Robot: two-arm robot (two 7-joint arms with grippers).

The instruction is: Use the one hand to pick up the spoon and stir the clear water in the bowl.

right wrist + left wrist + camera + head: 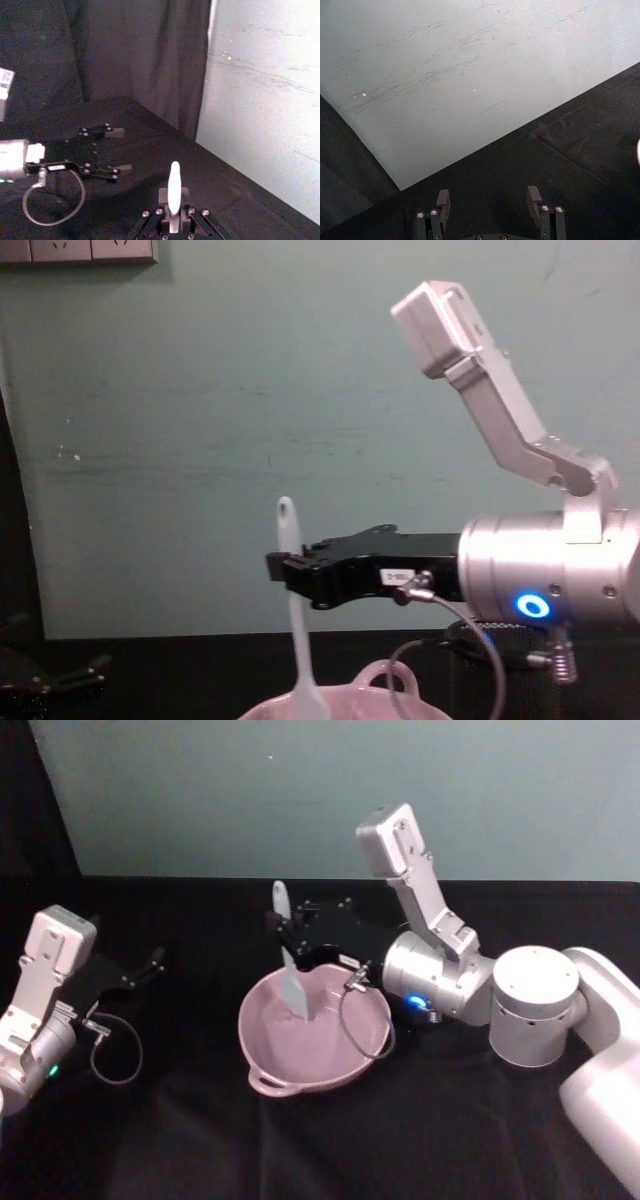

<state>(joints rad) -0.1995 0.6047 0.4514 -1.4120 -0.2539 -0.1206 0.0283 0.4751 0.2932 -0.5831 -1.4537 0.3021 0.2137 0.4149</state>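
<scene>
Right arm [535,1005] reaches in from right side, elbow link bent low. Silver wrist [440,982] lies level, blue ring lit, grey camera bracket angled up above it. Right end effector [290,944] points toward robot's left, black fingers clamped on spoon [294,988] handle, spoon near upright. Left arm [40,1010] parked at left edge, low. Left end effector [489,196] idle, fingers spread apart.

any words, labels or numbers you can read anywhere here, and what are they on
No text is readable.
White sticker on the right gripper holding the spoon: too blurred to read.
White tag behind the left gripper: too blurred to read.
</scene>
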